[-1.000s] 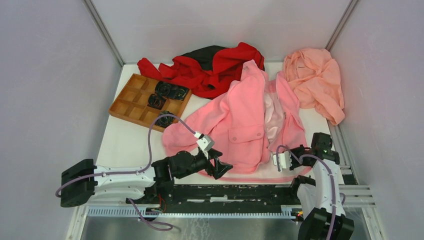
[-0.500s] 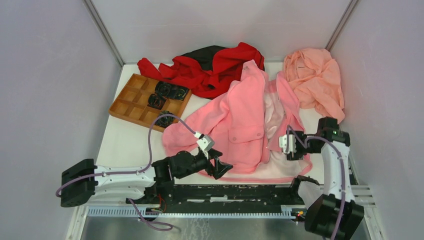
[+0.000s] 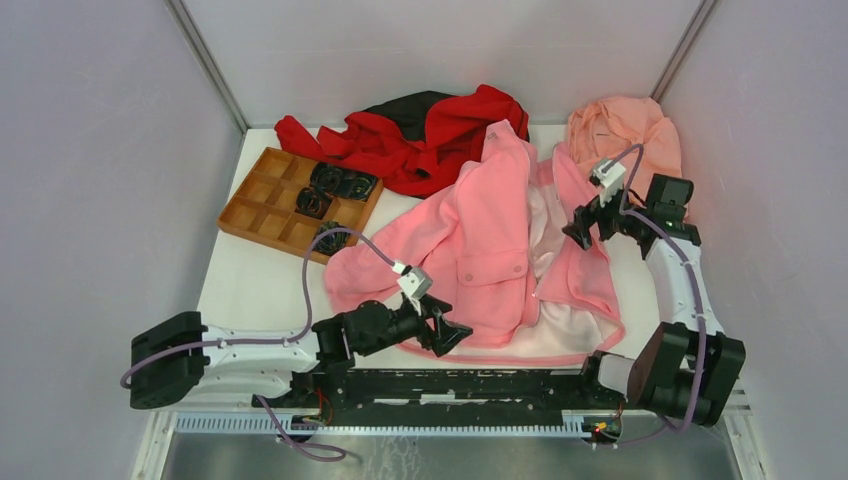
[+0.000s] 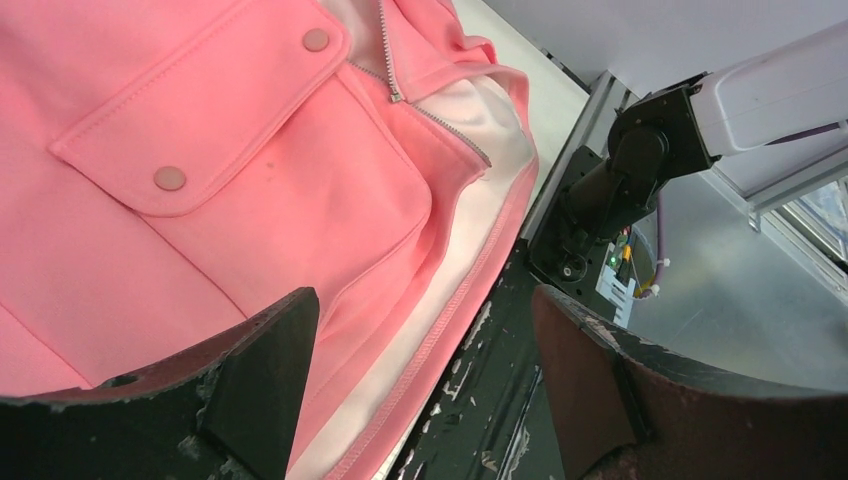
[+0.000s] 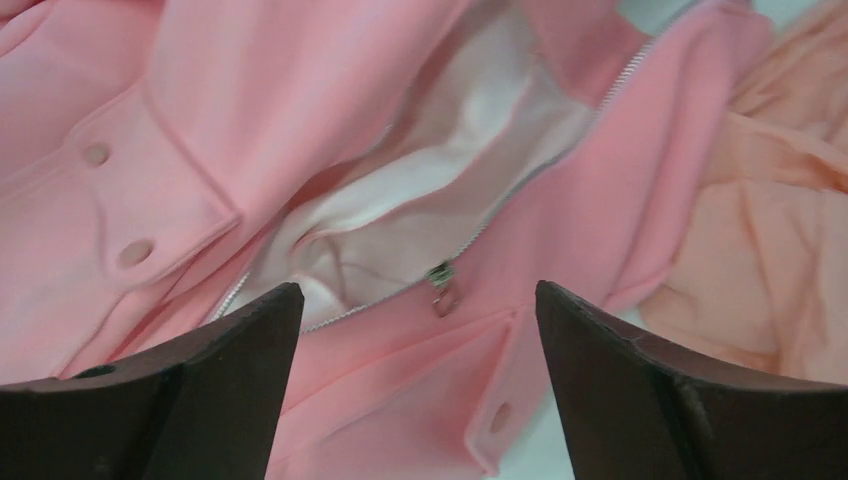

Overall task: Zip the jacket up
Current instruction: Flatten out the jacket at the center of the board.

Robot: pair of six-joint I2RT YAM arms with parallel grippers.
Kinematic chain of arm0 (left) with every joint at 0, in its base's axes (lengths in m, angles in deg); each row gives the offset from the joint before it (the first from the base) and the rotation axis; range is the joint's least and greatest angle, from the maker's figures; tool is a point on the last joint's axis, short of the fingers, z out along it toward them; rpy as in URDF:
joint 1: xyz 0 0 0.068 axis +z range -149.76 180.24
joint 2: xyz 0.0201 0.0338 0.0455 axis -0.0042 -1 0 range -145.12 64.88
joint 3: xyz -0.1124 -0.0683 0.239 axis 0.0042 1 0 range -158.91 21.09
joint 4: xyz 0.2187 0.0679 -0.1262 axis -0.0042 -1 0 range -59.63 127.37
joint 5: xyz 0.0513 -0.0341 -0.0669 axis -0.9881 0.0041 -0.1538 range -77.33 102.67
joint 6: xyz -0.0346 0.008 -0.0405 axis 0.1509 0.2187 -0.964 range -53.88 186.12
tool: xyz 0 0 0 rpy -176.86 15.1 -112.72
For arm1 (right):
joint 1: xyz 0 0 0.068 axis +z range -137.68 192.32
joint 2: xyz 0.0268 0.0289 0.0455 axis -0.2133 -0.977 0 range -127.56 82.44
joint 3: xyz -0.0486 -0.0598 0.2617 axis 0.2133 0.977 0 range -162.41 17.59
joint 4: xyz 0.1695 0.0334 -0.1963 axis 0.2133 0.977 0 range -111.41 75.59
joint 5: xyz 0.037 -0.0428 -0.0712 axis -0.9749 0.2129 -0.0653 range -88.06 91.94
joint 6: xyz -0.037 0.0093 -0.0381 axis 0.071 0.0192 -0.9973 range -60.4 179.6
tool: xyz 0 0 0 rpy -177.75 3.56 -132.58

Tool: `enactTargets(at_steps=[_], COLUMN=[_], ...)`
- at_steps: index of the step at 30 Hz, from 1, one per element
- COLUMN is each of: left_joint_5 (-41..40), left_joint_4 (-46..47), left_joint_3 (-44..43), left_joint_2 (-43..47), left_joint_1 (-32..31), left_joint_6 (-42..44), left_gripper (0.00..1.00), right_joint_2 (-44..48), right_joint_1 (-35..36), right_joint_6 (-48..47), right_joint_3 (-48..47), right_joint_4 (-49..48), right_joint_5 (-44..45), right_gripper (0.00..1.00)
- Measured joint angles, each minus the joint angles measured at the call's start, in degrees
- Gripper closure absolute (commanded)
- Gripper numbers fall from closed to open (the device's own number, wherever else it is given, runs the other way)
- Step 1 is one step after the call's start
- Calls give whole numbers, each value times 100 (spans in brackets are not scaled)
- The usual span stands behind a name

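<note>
The bright pink fleece hooded jacket (image 3: 490,250) is laid unzipped on the white tabletop (image 3: 250,290). The right hand (image 3: 578,232) is held open, empty, over its small metal zipper pull (image 5: 440,277), presumably for grasping; the left hand (image 3: 447,332), also open and empty, is poised at the hem (image 4: 440,340).

**Soft, even light; right wrist view hazy**

You have bright, diffuse overhead light. The white bench (image 3: 250,290) is evenly lit, with only a thin shadow under the jacket (image 3: 480,240) hem at 6 o'clock of the top view. Your left wrist view is sharp on the fleece, though the left pincer (image 4: 422,300) sits dark at 6 o'clock. Your right wrist view is hazier: the right pincer (image 5: 418,290) blurs, and the zipper pull (image 5: 441,285) is barely crisp.
</note>
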State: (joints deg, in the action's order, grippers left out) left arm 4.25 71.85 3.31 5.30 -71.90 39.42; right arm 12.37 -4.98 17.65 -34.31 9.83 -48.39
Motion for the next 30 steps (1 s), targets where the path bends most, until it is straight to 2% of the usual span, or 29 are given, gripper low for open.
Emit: enactTargets(at_steps=[3, 7, 9, 18, 24, 25, 28, 30], left_joint_5=[0, -9, -31, -203, -269, -302, -352, -358], left_joint_4=[0, 22, 26, 33, 33, 22, -13, -22], left_joint_3=[-79, -125, -125, -125, -66, -44, 2, 13], left_joint_2=[-151, -190, -190, -11, 190, 216, 282, 313], left_joint_1=[2, 2, 2, 2, 2, 0, 2, 2], left_joint_6=[-87, -188, -254, -481, -555, -564, -573, -590], left_gripper=[17, 18, 18, 19, 20, 20, 20, 20], right_joint_2=[-170, -765, -1010, -2020, -2087, -2087, -2087, -2087], right_joint_1=[302, 682, 772, 1182, 1401, 1421, 1471, 1497], right_joint_6=[968, 1611, 1766, 1891, 1792, 1779, 1676, 1622], right_joint_3=[-142, -592, -704, -1126, -1150, -1150, -1150, -1150], right_joint_4=[-758, -1222, -1320, -1080, -929, -929, -927, -920], right_joint_5=[763, 1491, 1735, 2555, 2953, 3012, 3230, 3333], right_gripper=[2, 4, 11, 54, 57, 60, 77, 84])
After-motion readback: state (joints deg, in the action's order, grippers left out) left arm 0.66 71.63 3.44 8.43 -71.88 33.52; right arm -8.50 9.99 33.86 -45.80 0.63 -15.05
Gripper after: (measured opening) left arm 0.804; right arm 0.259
